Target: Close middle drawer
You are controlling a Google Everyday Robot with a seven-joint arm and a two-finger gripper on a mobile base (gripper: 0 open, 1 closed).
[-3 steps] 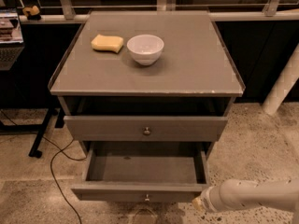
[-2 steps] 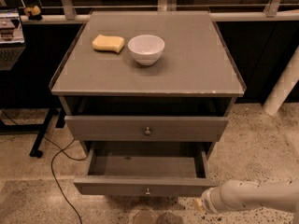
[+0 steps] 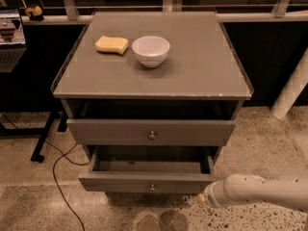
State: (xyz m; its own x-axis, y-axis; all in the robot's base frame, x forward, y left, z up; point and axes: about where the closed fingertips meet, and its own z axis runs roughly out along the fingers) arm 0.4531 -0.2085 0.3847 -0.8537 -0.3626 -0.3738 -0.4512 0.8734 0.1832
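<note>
1. Grey middle drawer [image 3: 144,183] has slid partway back since a second ago; closing is under way, yet it hangs open below the table [image 3: 202,66] top.
2. Gripper [image 3: 201,199] sits at its front's right end; jaws' state: cannot tell.
3. Front faces the camera, long axis left-right.

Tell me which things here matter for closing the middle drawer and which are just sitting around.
Part of the job:
- middle drawer, pulled well out
- its knob
- gripper, low by the drawer's front right corner

Just lying about:
- yellow sponge and white bowl, side by side on the cabinet top
- upper drawer
</note>
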